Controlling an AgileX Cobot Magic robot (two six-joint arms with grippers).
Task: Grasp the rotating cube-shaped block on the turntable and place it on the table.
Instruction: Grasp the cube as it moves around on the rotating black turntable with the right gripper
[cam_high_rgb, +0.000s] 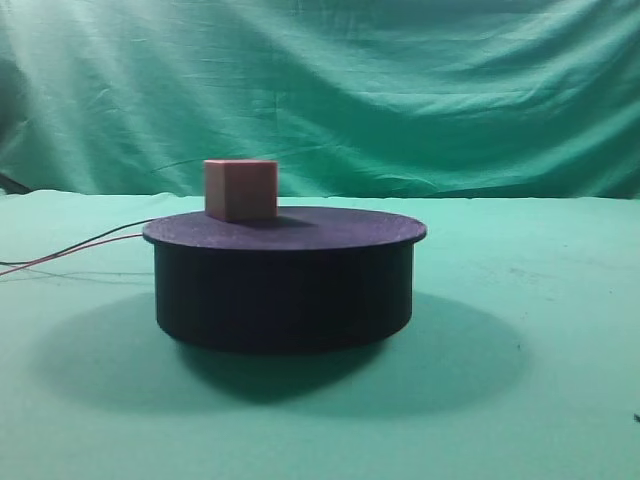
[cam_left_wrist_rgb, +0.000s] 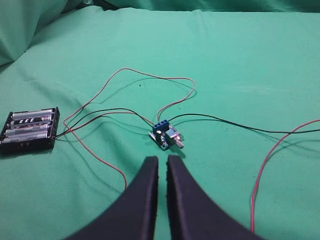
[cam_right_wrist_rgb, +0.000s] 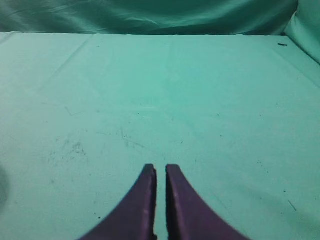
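Observation:
The tan cube-shaped block (cam_high_rgb: 241, 189) stands on the left part of the black turntable's flat top (cam_high_rgb: 330, 232), in the exterior high view. The turntable sits on the green-cloth table (cam_high_rgb: 540, 300). Neither gripper shows in that view. My left gripper (cam_left_wrist_rgb: 162, 161) is shut and empty, hovering over the cloth just short of a small blue circuit board (cam_left_wrist_rgb: 166, 135). My right gripper (cam_right_wrist_rgb: 160, 169) is shut and empty over bare green cloth (cam_right_wrist_rgb: 165, 90). The block and turntable are out of both wrist views.
Thin red and black wires (cam_high_rgb: 70, 250) run left from the turntable. In the left wrist view they loop (cam_left_wrist_rgb: 150, 80) to the board and to a black battery holder (cam_left_wrist_rgb: 30, 130). A red wire (cam_left_wrist_rgb: 265, 165) lies at the right. A green backdrop (cam_high_rgb: 400, 80) hangs behind.

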